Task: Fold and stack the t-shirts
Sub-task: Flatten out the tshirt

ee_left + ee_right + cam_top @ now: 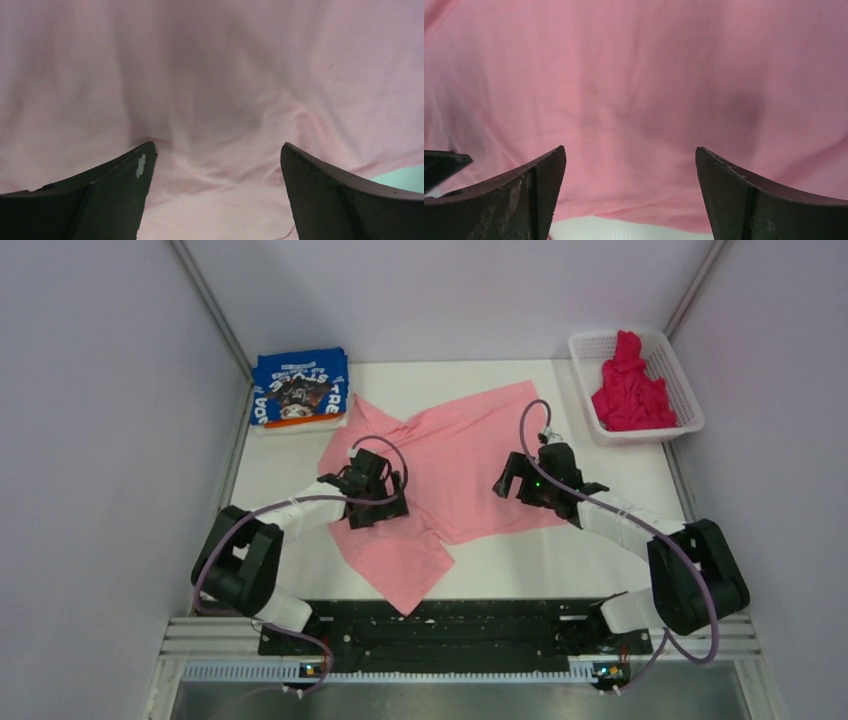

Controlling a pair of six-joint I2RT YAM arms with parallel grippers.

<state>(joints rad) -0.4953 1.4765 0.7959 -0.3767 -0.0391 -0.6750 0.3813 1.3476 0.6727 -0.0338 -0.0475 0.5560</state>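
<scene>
White block lettering, set around a dark print, is carried on the folded blue t-shirt (pixel 299 388); it is seen upside down and too small for any word to be read.

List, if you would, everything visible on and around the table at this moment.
light pink cloth t-shirt: one, pink, spread rumpled across the table's middle
blue folded cloth t-shirt with white lettering: one, blue, far left corner
magenta cloth t-shirt: one, magenta, bunched inside the basket
white plastic mesh basket: one, white, far right corner
white table: one, white, beneath everything
left gripper: one, black, open above the pink shirt
right gripper: one, black, open above the pink shirt
</scene>
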